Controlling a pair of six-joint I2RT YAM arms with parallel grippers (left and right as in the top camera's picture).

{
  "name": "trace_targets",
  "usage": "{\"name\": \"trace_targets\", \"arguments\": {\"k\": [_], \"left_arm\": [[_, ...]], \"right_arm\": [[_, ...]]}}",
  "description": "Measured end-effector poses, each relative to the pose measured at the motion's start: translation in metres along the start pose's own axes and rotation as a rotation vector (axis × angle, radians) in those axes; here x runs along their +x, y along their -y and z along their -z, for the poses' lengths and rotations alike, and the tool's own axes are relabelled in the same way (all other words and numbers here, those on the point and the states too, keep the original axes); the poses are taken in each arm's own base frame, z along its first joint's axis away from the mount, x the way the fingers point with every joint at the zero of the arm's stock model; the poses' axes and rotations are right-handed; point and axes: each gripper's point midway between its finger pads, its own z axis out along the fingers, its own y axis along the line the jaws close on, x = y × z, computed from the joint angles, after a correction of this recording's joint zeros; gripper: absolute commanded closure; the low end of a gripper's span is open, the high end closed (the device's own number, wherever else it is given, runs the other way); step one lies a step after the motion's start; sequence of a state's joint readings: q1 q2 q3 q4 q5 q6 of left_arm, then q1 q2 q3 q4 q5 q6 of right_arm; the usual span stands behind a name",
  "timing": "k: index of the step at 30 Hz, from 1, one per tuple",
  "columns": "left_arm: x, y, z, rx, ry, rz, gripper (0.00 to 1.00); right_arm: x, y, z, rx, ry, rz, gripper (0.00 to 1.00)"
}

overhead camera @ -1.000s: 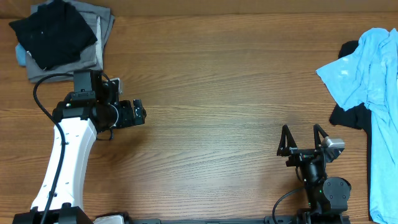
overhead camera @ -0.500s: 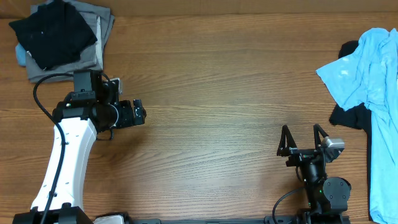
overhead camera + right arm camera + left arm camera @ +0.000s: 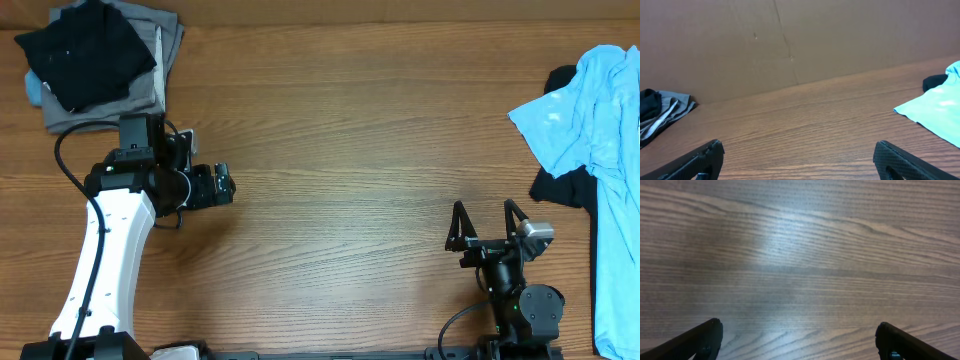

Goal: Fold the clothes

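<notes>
A crumpled light blue garment (image 3: 590, 130) lies at the table's right edge, over a black garment (image 3: 556, 186) that shows at its left side. In the right wrist view the blue garment (image 3: 940, 107) and a bit of the black garment (image 3: 935, 81) show at far right. A folded black garment (image 3: 88, 48) lies on grey folded garments (image 3: 165, 45) at the back left. My left gripper (image 3: 224, 183) hovers open over bare wood, below that stack; my left gripper (image 3: 800, 341) has nothing between its fingers. My right gripper (image 3: 486, 212) stands open near the front, left of the blue pile; my right gripper (image 3: 799, 161) is empty too.
A brown wall (image 3: 790, 40) runs along the table's far edge. The grey folded stack (image 3: 670, 107) shows at far left in the right wrist view. A black cable (image 3: 62, 150) loops beside the left arm's white base link (image 3: 100, 260).
The left gripper has shifted very slightly toward the front. The right arm and the clothes have not moved.
</notes>
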State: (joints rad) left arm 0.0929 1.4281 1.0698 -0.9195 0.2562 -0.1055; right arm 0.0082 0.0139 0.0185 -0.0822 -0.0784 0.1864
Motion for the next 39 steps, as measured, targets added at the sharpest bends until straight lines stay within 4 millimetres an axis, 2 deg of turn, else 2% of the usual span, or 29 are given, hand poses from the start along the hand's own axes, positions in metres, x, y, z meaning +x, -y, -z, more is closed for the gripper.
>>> {"name": "trace_targets", "arguments": {"k": [3,6,9,11,13,16,21,24,27,32,35,39], "left_arm": [[-0.001,0.0,0.0,0.001,0.005,-0.001,0.01],[-0.012,0.002,0.0,0.006,0.049,-0.013,0.0],[-0.026,0.006,0.004,0.018,0.143,-0.045,0.0],[-0.029,0.013,0.01,0.033,0.219,-0.078,0.0],[-0.026,0.021,0.018,0.048,0.294,-0.115,0.0],[-0.009,0.028,0.028,0.067,0.405,-0.164,0.0],[0.031,0.013,0.028,0.042,0.543,-0.185,0.0],[0.046,0.004,0.027,0.021,0.631,-0.192,0.0],[0.049,0.001,0.029,0.013,0.707,-0.199,0.0],[0.043,0.001,0.035,0.016,0.808,-0.212,0.0],[0.035,0.005,0.047,0.031,0.921,-0.231,0.0],[0.035,0.006,0.053,0.045,1.032,-0.248,0.0]], "right_arm": [[0.0,0.0,0.0,0.0,0.0,0.0,0.0],[0.0,0.0,0.0,0.0,0.0,0.0,0.0],[0.0,0.0,0.0,0.0,0.0,0.0,0.0],[0.0,0.0,0.0,0.0,0.0,0.0,0.0],[0.0,0.0,0.0,0.0,0.0,0.0,0.0],[0.0,0.0,0.0,0.0,0.001,0.0,0.0],[0.0,0.0,0.0,0.0,0.0,0.0,0.0],[0.0,0.0,0.0,0.0,0.0,0.0,0.0],[0.0,0.0,0.0,0.0,0.0,0.0,0.0],[0.0,0.0,0.0,0.0,0.0,0.0,0.0],[0.0,0.0,0.0,0.0,0.0,0.0,0.0],[0.0,0.0,0.0,0.0,0.0,0.0,0.0]]}}
